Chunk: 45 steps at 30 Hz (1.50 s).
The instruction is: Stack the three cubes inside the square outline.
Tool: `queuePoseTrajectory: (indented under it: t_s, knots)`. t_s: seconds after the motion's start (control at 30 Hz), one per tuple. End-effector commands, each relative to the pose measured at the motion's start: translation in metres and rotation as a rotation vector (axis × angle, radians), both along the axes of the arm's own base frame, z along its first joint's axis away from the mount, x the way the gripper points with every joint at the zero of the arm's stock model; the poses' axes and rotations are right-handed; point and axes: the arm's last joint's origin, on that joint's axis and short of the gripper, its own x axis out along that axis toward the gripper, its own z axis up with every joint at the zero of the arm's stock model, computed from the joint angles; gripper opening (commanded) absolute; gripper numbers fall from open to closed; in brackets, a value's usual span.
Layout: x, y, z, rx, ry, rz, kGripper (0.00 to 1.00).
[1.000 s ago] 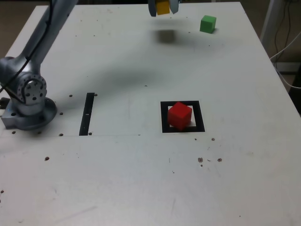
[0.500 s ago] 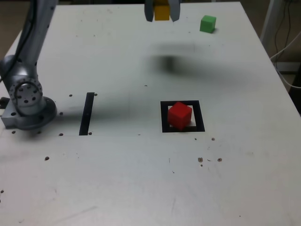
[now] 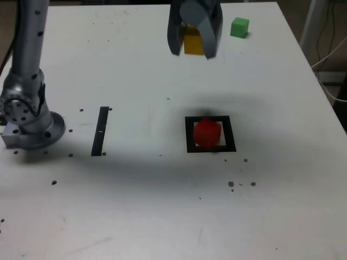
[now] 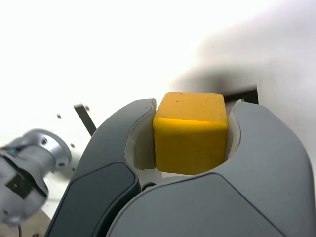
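Red cube [image 3: 207, 133] in square outline [image 3: 190, 135]; yellow cube [image 3: 193, 42] aloft; green cube [image 3: 239, 27] apart.

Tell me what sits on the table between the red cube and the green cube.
Nothing rests there: in the exterior view the tabletop between the red cube and the green cube is bare, apart from the square outline framing the red one.

Arm base [image 3: 30, 122]: stood at the left edge of the exterior view, on the table [image 3: 162, 211].
Strip [image 3: 100, 130]: lay just right of the arm base, left of centre.
Square outline [image 3: 211, 134]: lay right of centre, well apart from the strip.
First cube [image 3: 207, 133]: sat inside the square outline.
Second cube [image 3: 193, 43]: was between the jaws of the gripper [image 3: 193, 46], upper centre, above the table.
Third cube [image 3: 239, 27]: sat on the table at upper right, near the gripper.
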Motion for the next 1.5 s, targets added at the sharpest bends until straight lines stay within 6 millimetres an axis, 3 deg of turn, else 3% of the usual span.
queuePoseTrajectory:
  t_s: [0.0,0.17,0.33,0.67,1.1,1.47]
  knots:
    - [-0.004,-0.016,0.003,-0.004,-0.009,-0.014,0.29]
    - [-0.004,-0.047,-0.005,-0.006,-0.008,-0.051,0.29]
    - [0.002,-0.066,-0.028,-0.014,0.007,-0.067,0.29]
    - [0.018,-0.071,-0.065,-0.006,0.004,-0.075,0.29]
    - [0.013,-0.096,-0.085,-0.004,0.010,-0.111,0.29]
    - [0.015,-0.098,-0.093,-0.007,-0.004,-0.112,0.33]
